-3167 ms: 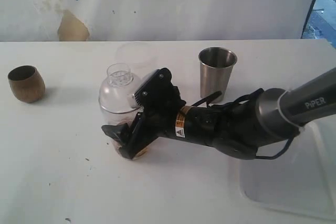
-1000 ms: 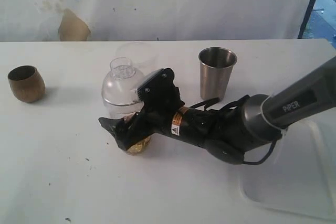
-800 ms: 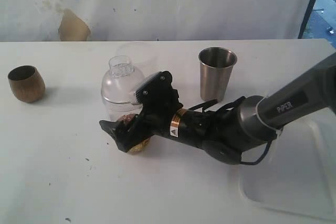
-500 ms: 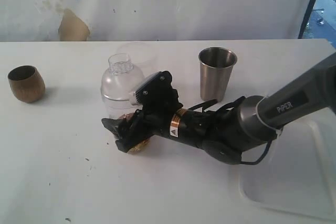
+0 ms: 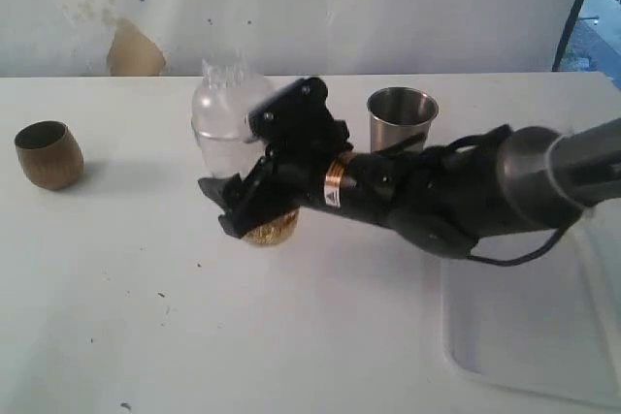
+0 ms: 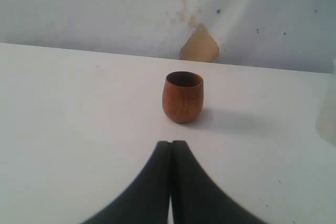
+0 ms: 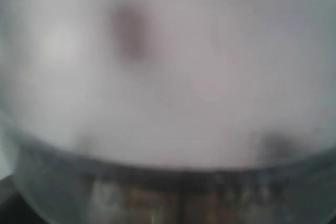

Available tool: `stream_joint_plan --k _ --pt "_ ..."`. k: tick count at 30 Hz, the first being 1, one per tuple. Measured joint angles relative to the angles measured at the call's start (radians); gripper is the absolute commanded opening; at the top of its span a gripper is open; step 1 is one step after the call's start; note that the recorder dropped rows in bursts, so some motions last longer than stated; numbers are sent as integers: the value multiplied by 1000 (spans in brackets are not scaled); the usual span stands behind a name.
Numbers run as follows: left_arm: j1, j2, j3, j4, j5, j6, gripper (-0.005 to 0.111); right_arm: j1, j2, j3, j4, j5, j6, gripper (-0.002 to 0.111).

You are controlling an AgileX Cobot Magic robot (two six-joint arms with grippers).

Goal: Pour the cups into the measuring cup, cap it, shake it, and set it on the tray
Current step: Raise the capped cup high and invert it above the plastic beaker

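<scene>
Nearest, at 4 o'clock from the middle of the bench (image 5: 146, 327), the tray (image 5: 505, 366) carries nothing, so the final step is not yet done.

Next back, near the middle of the bench, the right hand (image 5: 243, 215) is clamped around the lower part of the measuring cup (image 5: 225, 128). In the right wrist view the clear wall fills the whole picture (image 7: 168, 103). Its base is clear of the bench. A layer of golden-brown fill (image 5: 272, 232) sits in its bottom, and a clear domed cap (image 5: 225, 77) sits on top, blurred. Pouring and capping therefore look finished. The blur suggests the shake is in hand or about to begin.

The wooden cup (image 5: 47, 154) stands upright at 9 o'clock from the measuring cup, well apart. Its inside is dark and I cannot tell whether anything remains in it. In the left wrist view the left hand (image 6: 171, 148) has its jaws pressed together on nothing and points at this cup (image 6: 182, 97) at 12 o'clock.

Farthest, at 2 o'clock from the measuring cup, the steel tumbler (image 5: 399, 121) stands upright. It looks empty as far down as the view reaches.
</scene>
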Motion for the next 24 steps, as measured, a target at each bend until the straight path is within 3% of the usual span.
stream_joint_plan --k 6,11,16,24 --pt "0 0 0 0 0 0 0 -45 -211 -2 23 44 -47 0" --pt "0 0 0 0 0 0 0 -160 -280 -29 44 85 -69 0" --pt "0 0 0 0 0 0 0 -236 -232 -95 48 132 -137 0" --pt "0 0 0 0 0 0 0 -259 -62 -282 48 125 -276 0"
